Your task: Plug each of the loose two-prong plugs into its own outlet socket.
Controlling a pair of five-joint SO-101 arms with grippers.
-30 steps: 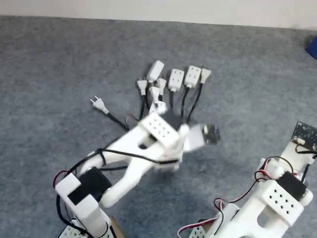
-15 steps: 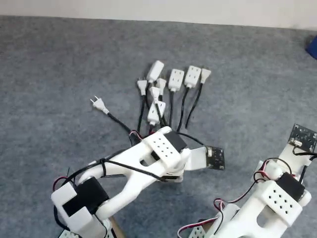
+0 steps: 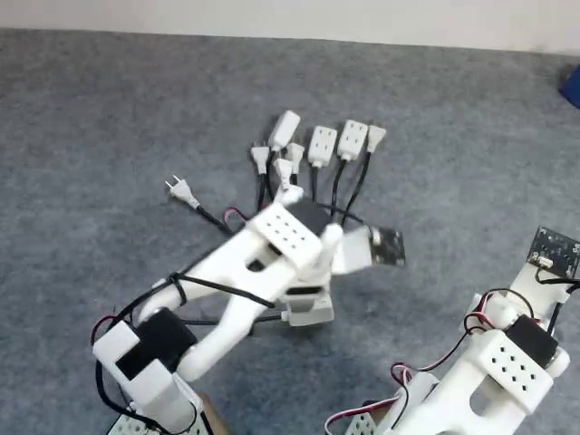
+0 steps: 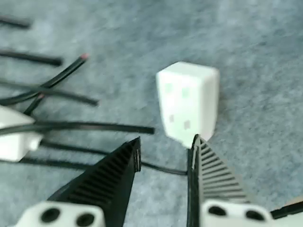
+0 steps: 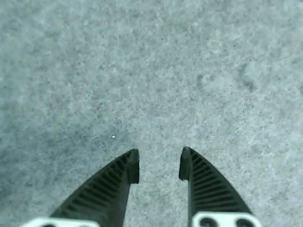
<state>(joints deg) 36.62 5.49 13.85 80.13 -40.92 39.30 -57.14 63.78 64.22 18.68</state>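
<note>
A white outlet socket (image 4: 188, 101) on a black cord lies on the grey carpet just beyond my left gripper (image 4: 164, 147), which is open with nothing between its fingers; one fingertip (image 4: 195, 143) is close to the socket's near edge. From above, the left arm (image 3: 290, 237) covers the middle of the cord bundle. Past it lie three sockets (image 3: 322, 145) (image 3: 352, 139) and loose two-prong plugs (image 3: 181, 190) (image 3: 260, 159) (image 3: 376, 138). My right gripper (image 5: 158, 161) is open over bare carpet.
Several black cords (image 4: 71, 126) fan out beside the left gripper, one bearing another white piece (image 4: 14, 137). The right arm (image 3: 507, 362) stands at the near right, away from the cords. Grey carpet (image 3: 109, 109) stretches to the far left.
The left arm drew back toward its base half a second ago, uncovering a socket in the cords, and has now swung forward over the bundle again. The right arm has kept still.
</note>
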